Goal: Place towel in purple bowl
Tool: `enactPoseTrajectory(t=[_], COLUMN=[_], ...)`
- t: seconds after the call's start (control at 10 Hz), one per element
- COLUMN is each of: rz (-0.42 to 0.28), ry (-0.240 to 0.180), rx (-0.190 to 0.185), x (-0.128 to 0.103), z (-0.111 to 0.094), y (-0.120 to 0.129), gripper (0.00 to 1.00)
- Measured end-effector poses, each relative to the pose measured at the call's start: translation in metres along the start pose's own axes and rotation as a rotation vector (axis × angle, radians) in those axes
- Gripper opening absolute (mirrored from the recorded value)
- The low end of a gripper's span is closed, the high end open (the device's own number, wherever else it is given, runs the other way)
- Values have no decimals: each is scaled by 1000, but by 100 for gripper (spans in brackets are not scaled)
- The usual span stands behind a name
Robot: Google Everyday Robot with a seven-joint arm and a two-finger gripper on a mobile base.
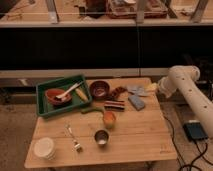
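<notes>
Camera view is showing the wooden worktop (137, 137) from above its front edge, with the white arm (192, 95) reaching in over the right edge near the far right corner. The gripper (153, 88) is hanging at the end of that arm, just inside the right edge. Whether it is apart or together I cannot tell, as its tip is showing only as a pale yellowish patch.

The towel (136, 90) is lying crumpled and grey-blue on the boards close to the far edge, just beside the gripper on the side toward the worktop's middle. Whether the two are touching cannot be made out. The purple bowl (99, 90) is sitting farther along the far edge toward the left, with a dark red item (118, 91) lying between it and the towel.

A blue block (136, 102) is resting just in front of the towel, and a striped item (114, 104) is lying beside that. A green tray (46, 109) is occupying the far left corner, holding a red bowl (54, 95). An orange cup (109, 119) is standing near the middle, a metal cup (101, 137) nearer the front edge, a fork (73, 137) to its left, and a white bowl (44, 148) at the front left corner.
</notes>
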Motion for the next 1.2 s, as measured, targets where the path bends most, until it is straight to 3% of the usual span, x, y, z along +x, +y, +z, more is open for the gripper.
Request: enactPoseTrajectory(t=[0.6,0.8,1.0,1.2], rz=[2,39,65,70], ry=[1,25,45,35], rx=[-10,-55,-89,-94], x=[-1,1,10,19], z=[1,2,4,7], y=[0,-19,-54,-76], gripper=[80,80,80,80])
